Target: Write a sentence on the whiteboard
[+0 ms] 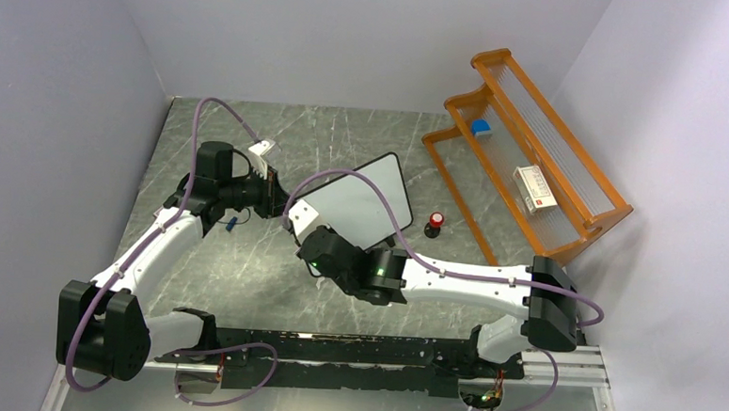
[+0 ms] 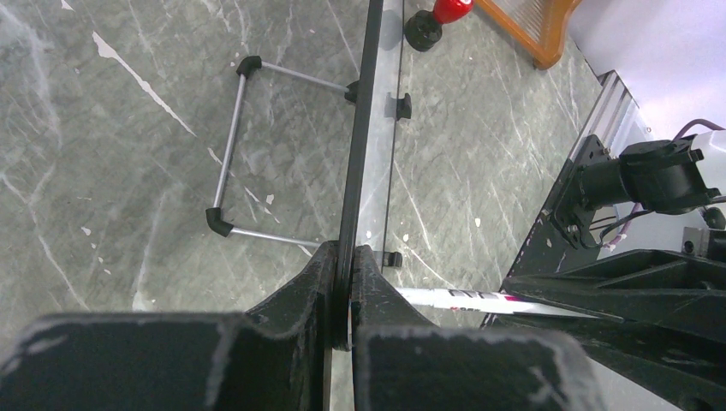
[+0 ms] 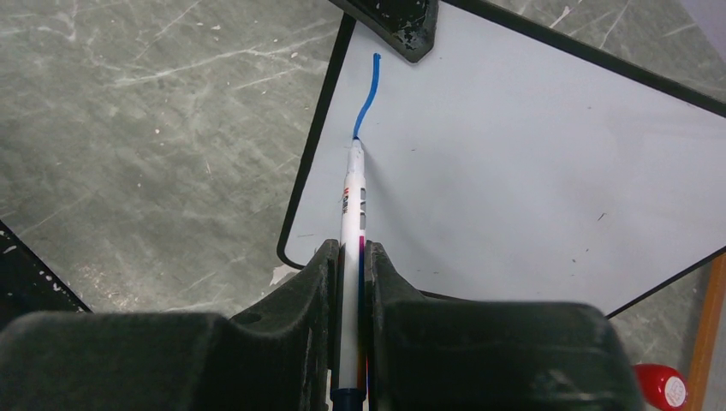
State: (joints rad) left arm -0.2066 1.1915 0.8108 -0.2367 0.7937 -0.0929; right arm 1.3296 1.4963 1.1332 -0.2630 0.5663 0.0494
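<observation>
Left claw (image 2: 344, 274) clamps the whiteboard (image 3: 531, 171) by its edge; right claw (image 3: 351, 261) grips a marker (image 3: 352, 201) (tip touching the board) at the end of a blue stroke (image 3: 369, 92).

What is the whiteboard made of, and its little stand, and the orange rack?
The whiteboard looks like a smooth white coated sheet in a thin black frame, probably plastic. Its stand seems metal: thin silvery rods with black caps. The orange rack has a solid orange frame, material unclear, around ribbed see-through panels, likely plastic.
</observation>
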